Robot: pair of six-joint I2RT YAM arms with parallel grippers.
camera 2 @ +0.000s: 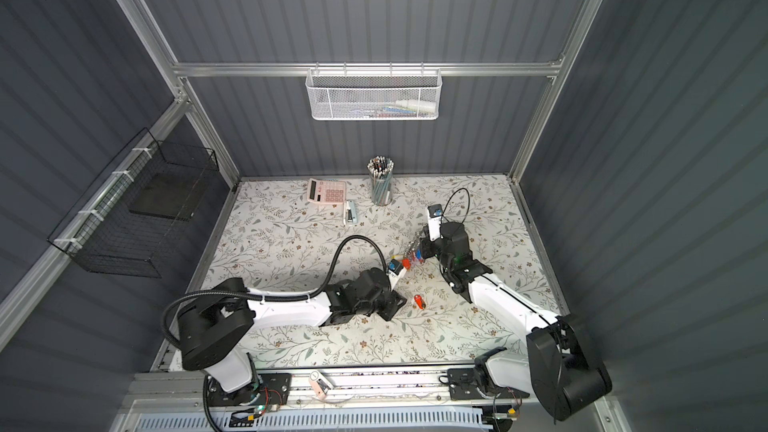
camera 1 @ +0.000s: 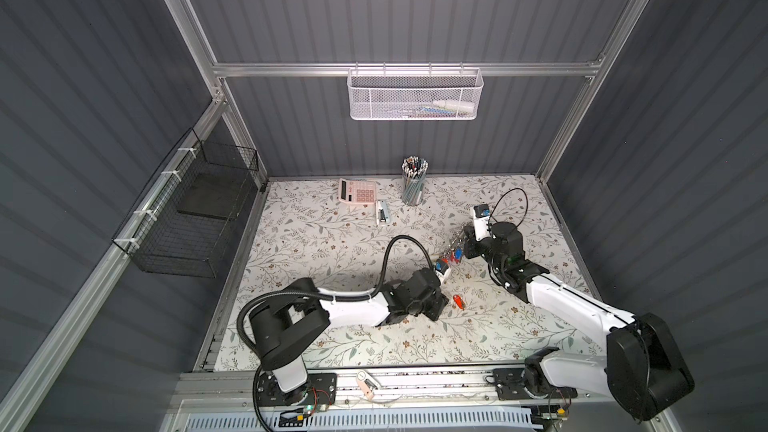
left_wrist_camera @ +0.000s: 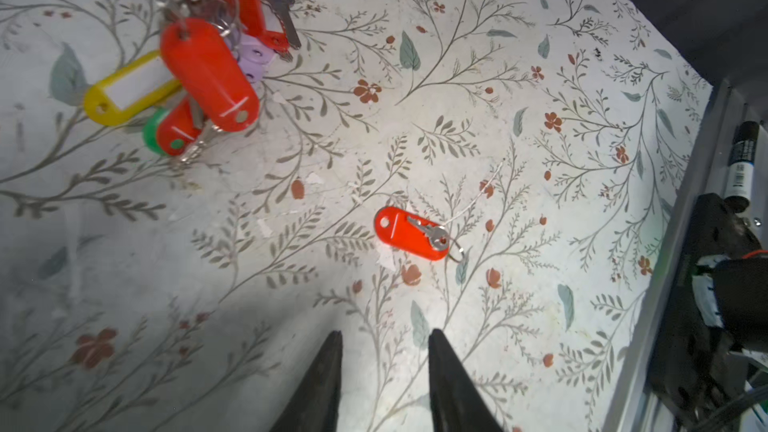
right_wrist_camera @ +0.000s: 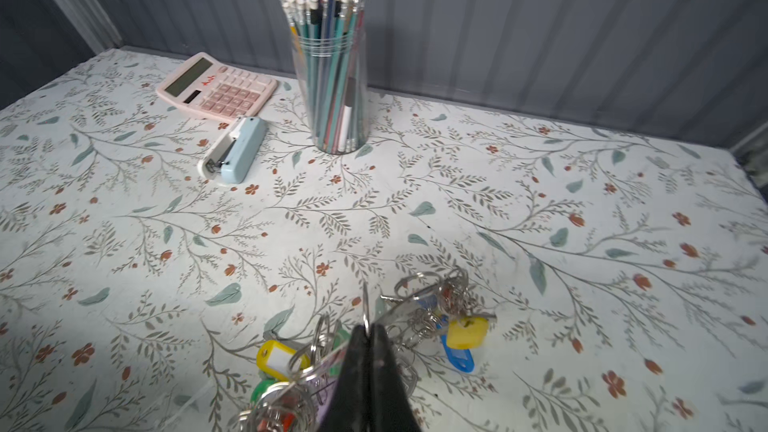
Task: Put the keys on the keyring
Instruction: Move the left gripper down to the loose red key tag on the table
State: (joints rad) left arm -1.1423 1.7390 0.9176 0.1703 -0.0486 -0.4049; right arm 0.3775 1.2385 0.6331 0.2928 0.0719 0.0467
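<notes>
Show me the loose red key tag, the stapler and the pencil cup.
loose red key tag (left_wrist_camera: 399, 234): left wrist view, on the tag's bare red face beside the key.
stapler (right_wrist_camera: 249, 147): right wrist view, on its blue top.
pencil cup (right_wrist_camera: 332, 97): right wrist view, on the clear wall.

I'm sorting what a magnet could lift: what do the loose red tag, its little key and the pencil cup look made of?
The red tag looks like glossy moulded plastic: even colour, soft highlights. Its key looks like bare silver metal, with a dull shine. The pencil cup is see-through, clear plastic or glass; I cannot tell which.
</notes>
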